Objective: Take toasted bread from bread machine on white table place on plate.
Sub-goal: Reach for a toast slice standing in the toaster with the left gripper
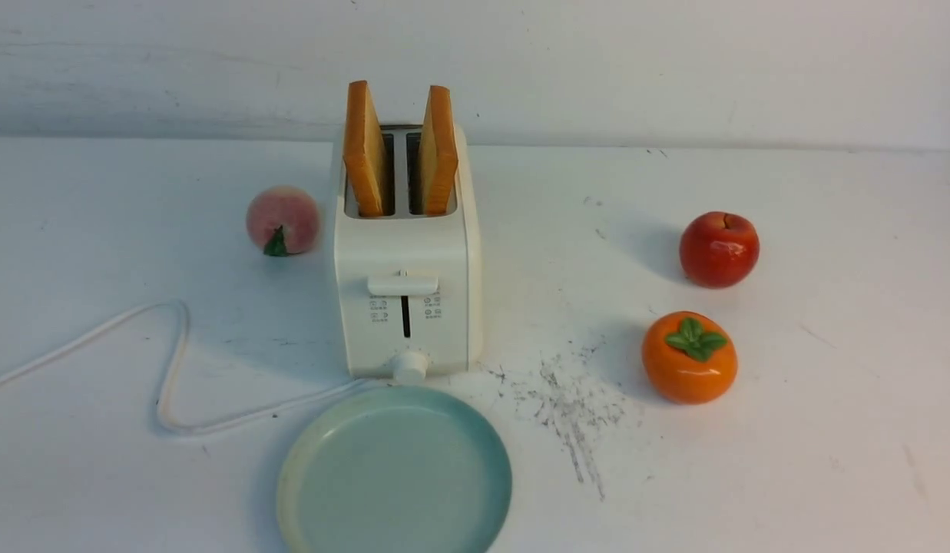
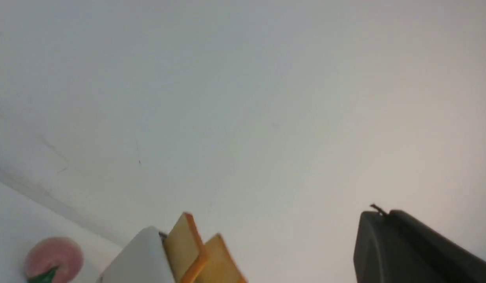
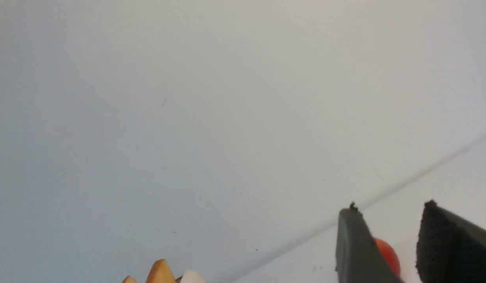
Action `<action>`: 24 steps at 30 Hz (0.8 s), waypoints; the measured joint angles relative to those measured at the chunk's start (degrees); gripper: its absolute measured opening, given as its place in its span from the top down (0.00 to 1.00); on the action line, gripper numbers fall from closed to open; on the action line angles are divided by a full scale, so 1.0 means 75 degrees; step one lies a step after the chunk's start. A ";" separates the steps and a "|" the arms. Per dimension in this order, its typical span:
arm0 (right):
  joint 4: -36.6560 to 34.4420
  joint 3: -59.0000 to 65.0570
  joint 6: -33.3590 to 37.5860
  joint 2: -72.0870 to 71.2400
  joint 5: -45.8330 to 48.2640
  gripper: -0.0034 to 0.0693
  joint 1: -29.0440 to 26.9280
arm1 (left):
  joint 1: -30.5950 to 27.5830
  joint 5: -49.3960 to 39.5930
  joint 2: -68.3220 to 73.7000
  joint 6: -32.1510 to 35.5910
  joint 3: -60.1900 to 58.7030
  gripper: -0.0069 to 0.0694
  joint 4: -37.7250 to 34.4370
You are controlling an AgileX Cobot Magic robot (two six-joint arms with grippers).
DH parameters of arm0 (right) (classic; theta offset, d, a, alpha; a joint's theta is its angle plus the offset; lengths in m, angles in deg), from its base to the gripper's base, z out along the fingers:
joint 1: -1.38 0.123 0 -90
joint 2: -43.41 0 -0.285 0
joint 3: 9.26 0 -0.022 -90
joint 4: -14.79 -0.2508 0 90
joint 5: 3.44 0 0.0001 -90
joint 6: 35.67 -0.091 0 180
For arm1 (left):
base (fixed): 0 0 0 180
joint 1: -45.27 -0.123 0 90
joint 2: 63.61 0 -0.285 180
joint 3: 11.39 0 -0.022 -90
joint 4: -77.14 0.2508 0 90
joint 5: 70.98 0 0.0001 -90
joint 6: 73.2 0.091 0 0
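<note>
The white table (image 1: 828, 461) fills the front view, scuffed with dark grey marks to the right of centre, and meets a pale wall at the back. The cream-white bread machine (image 1: 404, 253) stands upright at mid-table with its lever (image 1: 402, 284) and round knob (image 1: 410, 367) facing the robot. Just in front of it lies the pale blue-green plate (image 1: 398, 476). The plate's far rim is close under the knob, though whether they touch cannot be told. The left slice (image 1: 363, 150) and the right slice (image 1: 440, 150) of toasted bread stand on edge, one in each slot, their upper halves rising above the machine's top. To the right of the machine, well apart from it, sit a red apple (image 1: 719, 250) and, nearer the robot, an orange persimmon (image 1: 690, 361). A pink peach (image 1: 283, 220) rests just beside the machine's left wall. A white cord (image 1: 185, 326) loops across the table on the left. In its wrist view the left pincer (image 2: 384, 214) has its dark fingers pressed together on nothing. The right pincer (image 3: 390, 206) has its fingers apart with nothing gripped, the apple showing through the gap.
</note>
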State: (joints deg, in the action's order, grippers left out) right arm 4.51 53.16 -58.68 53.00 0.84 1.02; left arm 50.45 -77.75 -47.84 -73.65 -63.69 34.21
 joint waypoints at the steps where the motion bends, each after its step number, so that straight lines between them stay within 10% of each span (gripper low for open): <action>1: 0.0280 -0.0835 0.0024 0.0338 0.0671 0.62 0.0047 | 0.0000 -0.0902 0.0604 0.0237 0.0637 0.93 0.0209; 12: -0.0557 -0.4815 0.2482 0.4667 0.7809 0.65 0.0385 | 0.0015 -0.6265 0.6589 0.0388 0.4491 0.93 0.1571; 18: -0.2073 -0.4679 0.4171 0.5349 0.8292 0.94 0.0385 | 0.0379 -0.6166 0.8213 0.0378 0.6072 0.93 0.2055; 24: -0.2612 -0.4485 0.4766 0.5393 0.7682 0.98 0.0385 | 0.0772 -0.5332 0.9569 -0.0018 0.7271 0.93 0.2478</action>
State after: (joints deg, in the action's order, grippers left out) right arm -15.08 19.53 -22.94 93.44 58.45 3.91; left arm 56.24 -117.75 23.93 -73.78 -9.16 52.80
